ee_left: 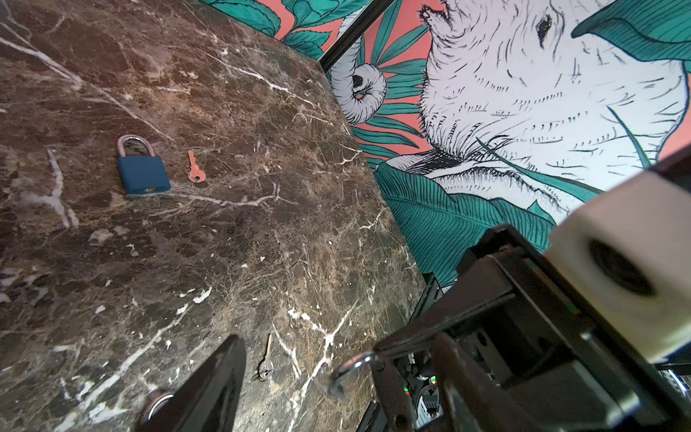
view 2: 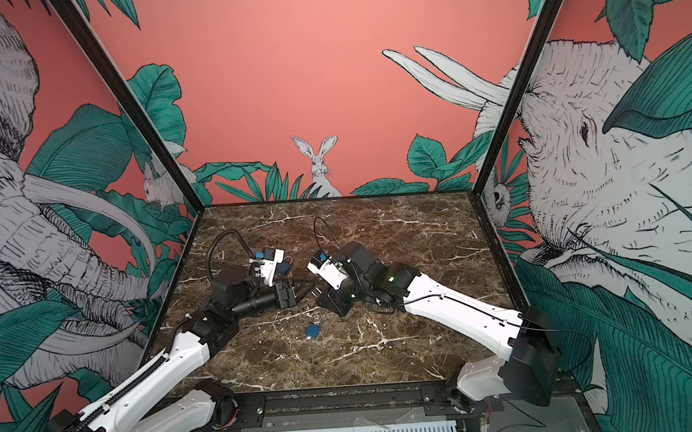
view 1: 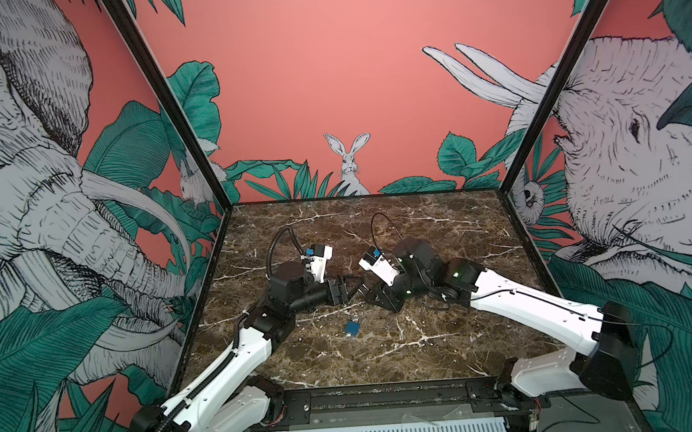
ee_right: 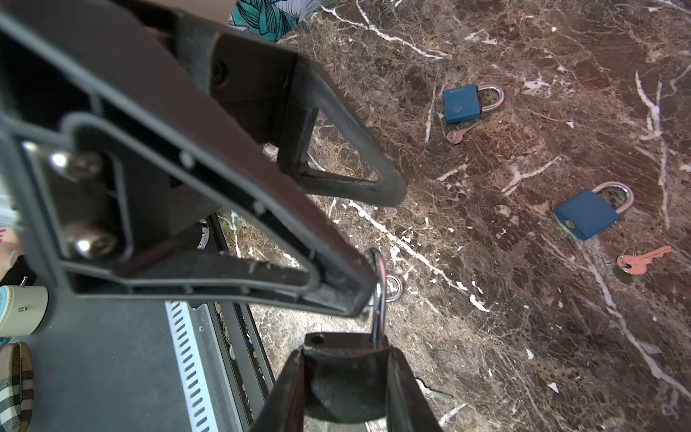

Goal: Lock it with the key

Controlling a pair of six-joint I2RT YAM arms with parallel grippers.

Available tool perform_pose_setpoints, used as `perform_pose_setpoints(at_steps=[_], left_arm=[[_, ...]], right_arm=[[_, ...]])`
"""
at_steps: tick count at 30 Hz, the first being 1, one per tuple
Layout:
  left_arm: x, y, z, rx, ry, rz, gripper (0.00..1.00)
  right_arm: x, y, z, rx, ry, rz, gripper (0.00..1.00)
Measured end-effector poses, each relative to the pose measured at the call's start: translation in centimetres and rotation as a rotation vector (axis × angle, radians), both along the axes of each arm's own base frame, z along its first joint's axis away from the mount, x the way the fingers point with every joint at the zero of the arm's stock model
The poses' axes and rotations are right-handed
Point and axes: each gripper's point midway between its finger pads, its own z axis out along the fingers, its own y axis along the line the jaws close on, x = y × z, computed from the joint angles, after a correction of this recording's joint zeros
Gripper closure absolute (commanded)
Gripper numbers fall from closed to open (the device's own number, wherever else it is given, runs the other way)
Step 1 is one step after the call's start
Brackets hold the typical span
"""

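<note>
My right gripper (ee_right: pixel 344 364) is shut on a padlock (ee_right: pixel 346 346) with a dark-looking body. Its silver shackle (ee_right: pixel 378 295) stands swung open, one leg out of its hole. My left gripper (ee_right: pixel 381 247) faces it with the jaws wide open, and its nearer fingertip (ee_right: pixel 361 299) is right at the shackle. In the left wrist view the shackle's free end (ee_left: pixel 349 372) hooks out between my fingers. A small silver key (ee_left: pixel 266 364) lies flat on the marble below, held by nothing. Both grippers meet mid-table in both top views, left (view 1: pixel 355 285) and right (view 1: pixel 373 296).
A blue padlock (view 1: pixel 352 328) lies in front of the grippers. The right wrist view shows two shut blue padlocks (ee_right: pixel 461 103) (ee_right: pixel 587 213), each with a copper key (ee_right: pixel 457 136) (ee_right: pixel 643 260) beside it. The front padlock's metal shackle (ee_right: pixel 394 288) lies on the marble table (view 1: pixel 428 344). Black frame posts and walls enclose it.
</note>
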Motion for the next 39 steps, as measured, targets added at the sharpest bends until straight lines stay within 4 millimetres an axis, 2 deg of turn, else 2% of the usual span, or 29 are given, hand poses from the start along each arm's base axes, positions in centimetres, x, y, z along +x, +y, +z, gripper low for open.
perform_pose_setpoints(at_steps=[16,29,39], left_arm=[[-0.6,-0.9,0.6,-0.044,-0.007,-0.069,0.5],[-0.5,-0.8,0.7,-0.043,-0.008,-0.058,0.6],[0.0,-0.5,0.4,-0.029,-0.007,-0.023,0.73]], right_arm=[[0.5,0.7,0.9,0.054,0.0,-0.003,1.0],[1.1,1.0,0.5,0.059,0.008,-0.017,1.0],[1.1,1.0,0.6,0.063,0.013,-0.018,1.0]])
